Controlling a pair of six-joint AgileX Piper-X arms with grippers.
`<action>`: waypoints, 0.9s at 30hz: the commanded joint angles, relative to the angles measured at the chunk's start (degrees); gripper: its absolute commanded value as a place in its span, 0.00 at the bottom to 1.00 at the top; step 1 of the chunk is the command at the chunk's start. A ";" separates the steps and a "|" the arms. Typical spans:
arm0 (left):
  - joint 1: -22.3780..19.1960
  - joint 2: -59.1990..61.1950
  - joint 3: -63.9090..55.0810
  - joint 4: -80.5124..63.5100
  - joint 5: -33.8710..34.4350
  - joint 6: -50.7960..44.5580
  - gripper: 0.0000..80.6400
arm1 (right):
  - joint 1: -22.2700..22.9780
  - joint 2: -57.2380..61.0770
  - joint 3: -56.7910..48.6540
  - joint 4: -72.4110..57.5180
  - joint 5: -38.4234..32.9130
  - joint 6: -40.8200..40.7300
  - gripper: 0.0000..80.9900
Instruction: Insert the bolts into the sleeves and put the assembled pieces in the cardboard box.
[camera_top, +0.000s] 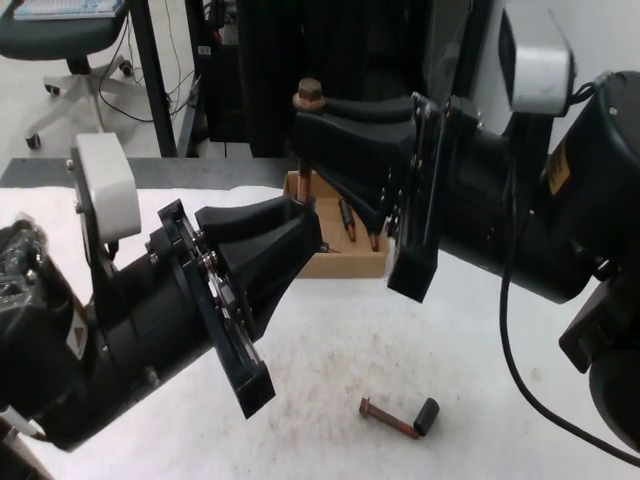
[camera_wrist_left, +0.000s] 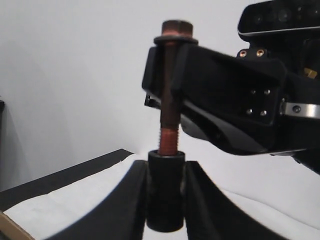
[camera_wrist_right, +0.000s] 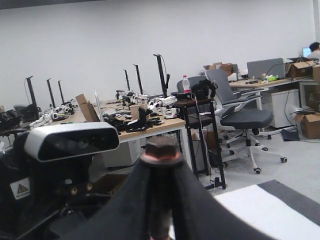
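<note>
Left arm (camera_top: 120, 320) is found nearest, low over the near edge of the white-covered bench (camera_top: 330, 340). Left gripper (camera_top: 305, 228) is raised from it, fingers clamped on either side of a black sleeve (camera_wrist_left: 166, 192), which is held upright. Right gripper (camera_top: 303, 130) is placed just above the left one, fingers pinched tight on a copper-coloured bolt (camera_wrist_left: 169, 95) just below its head. The bolt is held vertical, head up, its threaded tip met with the sleeve's mouth; depth of entry cannot be told. Cardboard box (camera_top: 340, 264) is set on the bench beyond the grippers, and bolt-and-sleeve pieces (camera_top: 348, 220) are seen lying inside it. A loose bolt with sleeve (camera_top: 396, 417) is laid flat on the near cloth, well apart from the box.
</note>
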 joint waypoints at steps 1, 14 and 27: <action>-0.01 -0.39 -0.79 -3.17 -0.26 0.19 0.00 | -0.23 -0.47 -0.26 0.46 1.15 -0.78 0.01; 0.93 -0.39 -0.79 -3.37 -0.26 0.19 0.00 | -0.23 -0.47 -0.26 0.26 -1.18 -1.14 0.37; 4.58 -0.39 -0.79 -3.35 0.97 -0.02 0.00 | -0.23 -0.47 -0.26 0.26 1.54 -1.14 0.40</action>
